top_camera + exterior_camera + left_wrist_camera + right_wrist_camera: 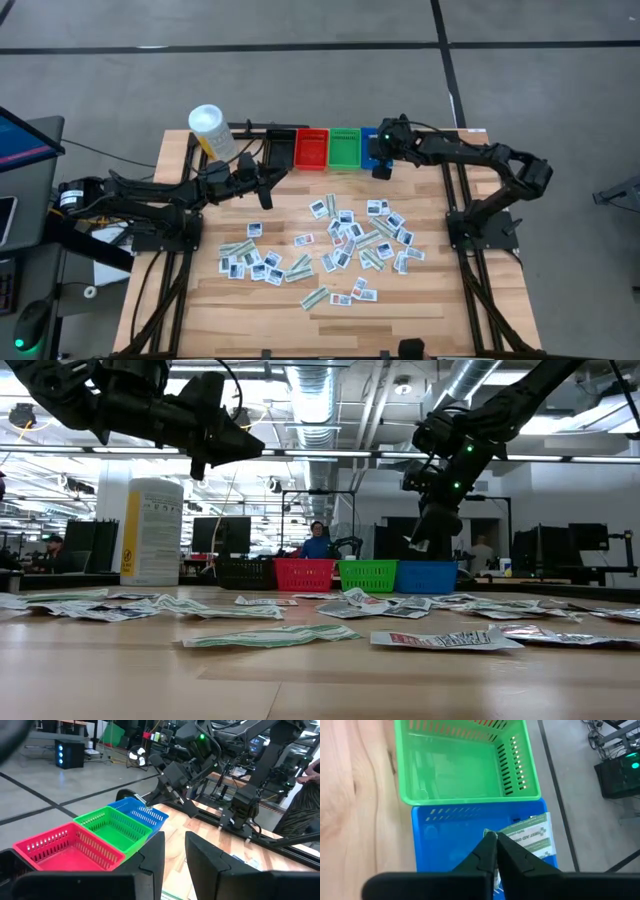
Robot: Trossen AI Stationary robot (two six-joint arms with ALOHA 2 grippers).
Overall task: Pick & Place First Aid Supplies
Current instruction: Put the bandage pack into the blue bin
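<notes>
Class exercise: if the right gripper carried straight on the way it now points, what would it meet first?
Most likely the blue bin: the right gripper, shut on a green-printed packet, points down into it. How far above the bin floor it hangs is unclear.

Along the far edge of the table (pixel 430 310) the black bin (pixel 280 147), red bin (pixel 311 148), green bin (pixel 345 149) and blue bin (pixel 371 150) stand side by side, touching, leaving no gap between them. The right gripper (pixel 382 166) hangs over the blue bin, blocking access from above; red and green lie open from above. The white bottle (pixel 213 132) stands tall at the far left corner, with the left gripper (pixel 266 190) just beside it. Packets (pixel 340 240) carpet the table's middle; the near strip of wood is bare.
</notes>
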